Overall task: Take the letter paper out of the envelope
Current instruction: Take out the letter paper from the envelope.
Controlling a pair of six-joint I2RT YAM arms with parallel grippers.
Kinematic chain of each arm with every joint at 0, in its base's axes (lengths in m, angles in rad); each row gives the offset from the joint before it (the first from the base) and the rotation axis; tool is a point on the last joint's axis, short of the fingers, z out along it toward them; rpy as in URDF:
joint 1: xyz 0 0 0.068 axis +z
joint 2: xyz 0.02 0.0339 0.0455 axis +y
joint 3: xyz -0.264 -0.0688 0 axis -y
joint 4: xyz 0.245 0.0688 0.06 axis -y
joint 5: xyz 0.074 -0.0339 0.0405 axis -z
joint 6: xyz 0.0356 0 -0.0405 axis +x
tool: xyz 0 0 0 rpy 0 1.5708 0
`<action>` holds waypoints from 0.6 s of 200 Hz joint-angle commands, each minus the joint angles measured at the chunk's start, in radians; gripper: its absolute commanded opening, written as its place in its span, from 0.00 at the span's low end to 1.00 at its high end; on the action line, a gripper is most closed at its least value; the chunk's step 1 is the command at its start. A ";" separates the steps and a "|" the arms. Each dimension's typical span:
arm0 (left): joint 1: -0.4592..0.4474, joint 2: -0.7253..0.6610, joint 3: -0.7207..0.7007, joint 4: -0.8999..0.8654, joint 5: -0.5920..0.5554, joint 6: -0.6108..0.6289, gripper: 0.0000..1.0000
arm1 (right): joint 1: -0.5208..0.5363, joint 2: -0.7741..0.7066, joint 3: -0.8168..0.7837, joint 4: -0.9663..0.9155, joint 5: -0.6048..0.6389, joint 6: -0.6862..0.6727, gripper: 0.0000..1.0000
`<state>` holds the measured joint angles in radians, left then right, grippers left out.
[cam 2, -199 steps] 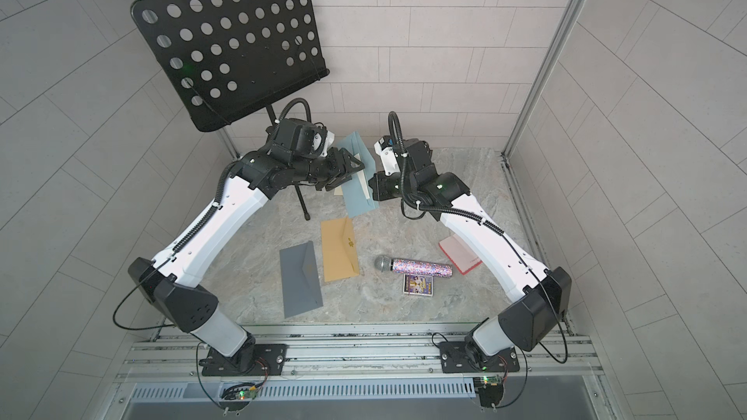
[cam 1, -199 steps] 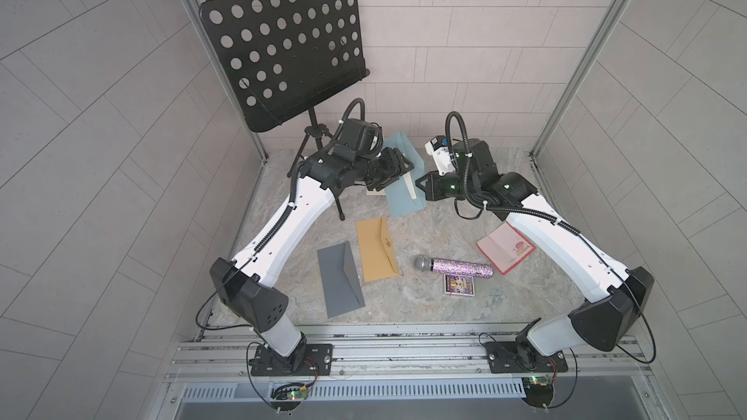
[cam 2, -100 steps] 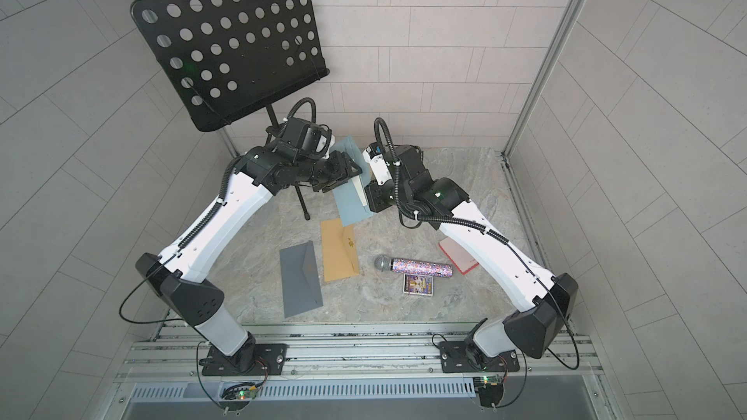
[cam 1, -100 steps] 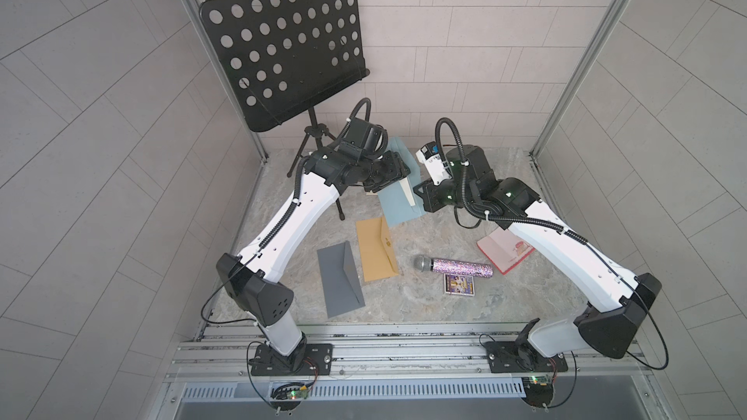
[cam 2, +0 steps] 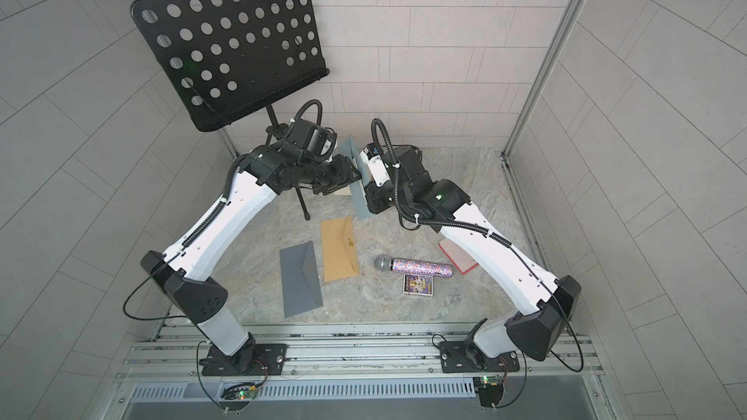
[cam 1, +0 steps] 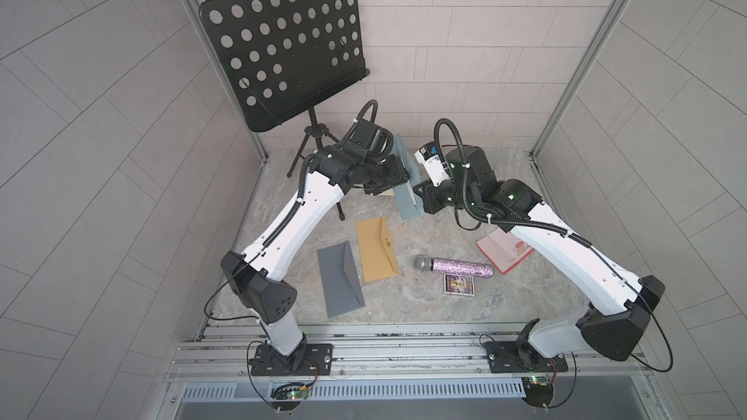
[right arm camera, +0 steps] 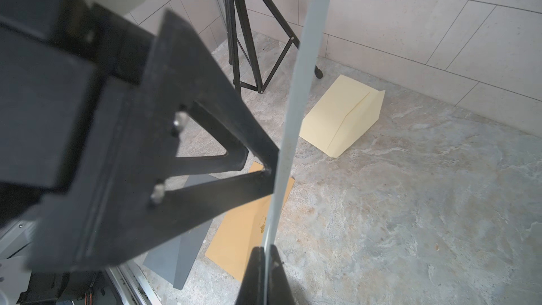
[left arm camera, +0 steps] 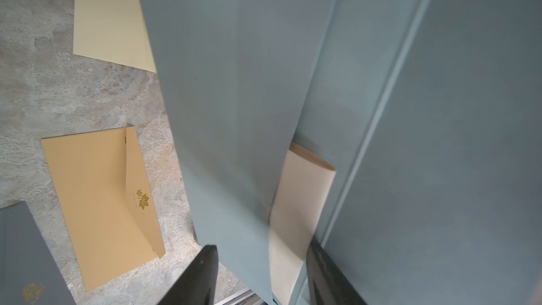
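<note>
Now our right fingers (right arm camera: 255,277) pinch the blue-grey envelope (cam 1: 409,206) upright above the tabletop (cam 1: 444,317); our left fingers (left arm camera: 199,277) stand parted around its front panel and the letter paper (left arm camera: 296,200) still inside.

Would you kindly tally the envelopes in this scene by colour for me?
blue-grey envelope: 1
tan envelope: 1
dark grey envelope: 1
pale yellow envelope: 1
Total: 4

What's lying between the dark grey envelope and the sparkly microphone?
A tan envelope lies between the dark grey envelope and the sparkly microphone, in both top views.
</note>
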<state>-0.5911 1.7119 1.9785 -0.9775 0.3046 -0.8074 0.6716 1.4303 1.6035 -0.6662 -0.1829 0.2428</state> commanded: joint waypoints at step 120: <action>-0.015 0.022 0.034 0.016 -0.047 0.016 0.18 | 0.016 -0.013 0.047 -0.008 -0.011 0.010 0.00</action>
<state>-0.5999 1.7279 1.9896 -0.9680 0.2821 -0.7937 0.6773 1.4303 1.6287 -0.6708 -0.1856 0.2516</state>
